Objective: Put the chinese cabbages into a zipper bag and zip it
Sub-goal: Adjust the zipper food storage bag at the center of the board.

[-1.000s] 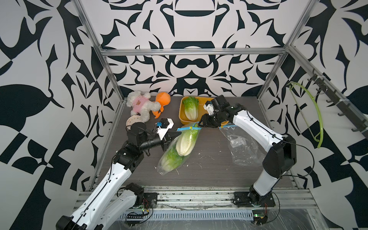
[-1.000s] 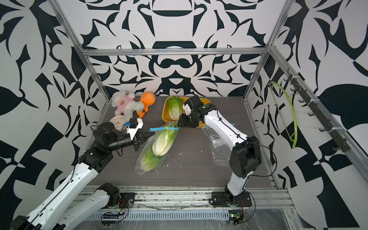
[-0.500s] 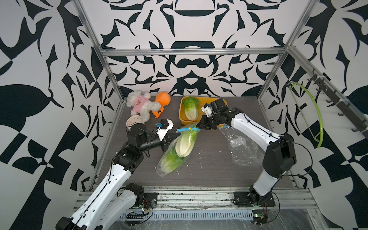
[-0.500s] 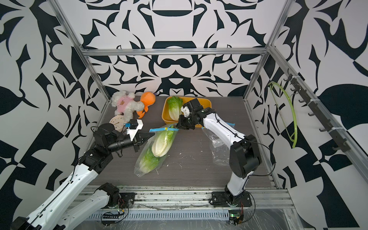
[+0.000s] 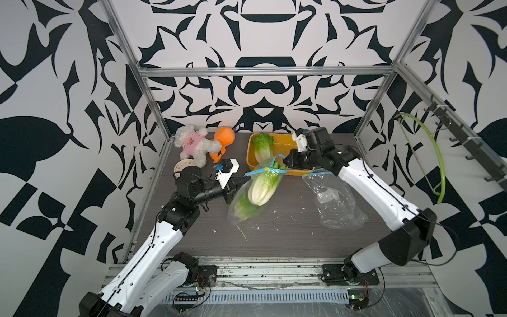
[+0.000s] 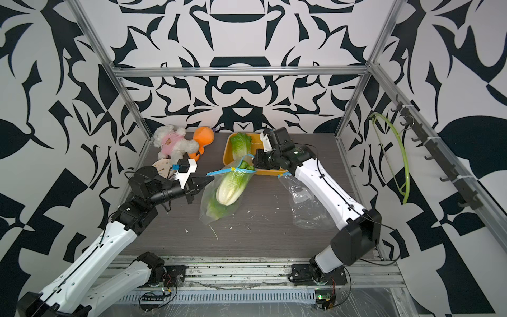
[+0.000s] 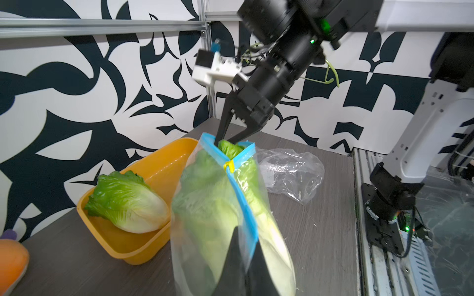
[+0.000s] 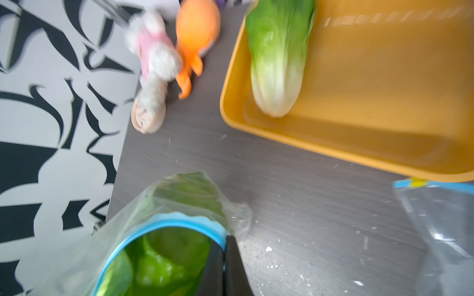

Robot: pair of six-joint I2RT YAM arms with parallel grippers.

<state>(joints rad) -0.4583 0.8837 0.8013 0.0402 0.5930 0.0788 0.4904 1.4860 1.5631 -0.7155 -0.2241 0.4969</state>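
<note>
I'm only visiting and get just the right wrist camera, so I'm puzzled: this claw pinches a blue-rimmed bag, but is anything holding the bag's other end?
Observer: Yes. The left gripper is shut on the far end of the blue strip of the zipper bag, opposite the right gripper.
Visitor: All I see inside is green. How many cabbages are in there?
Observer: Two chinese cabbages show through the plastic in both top views, a pale one lying over a greener one.
</note>
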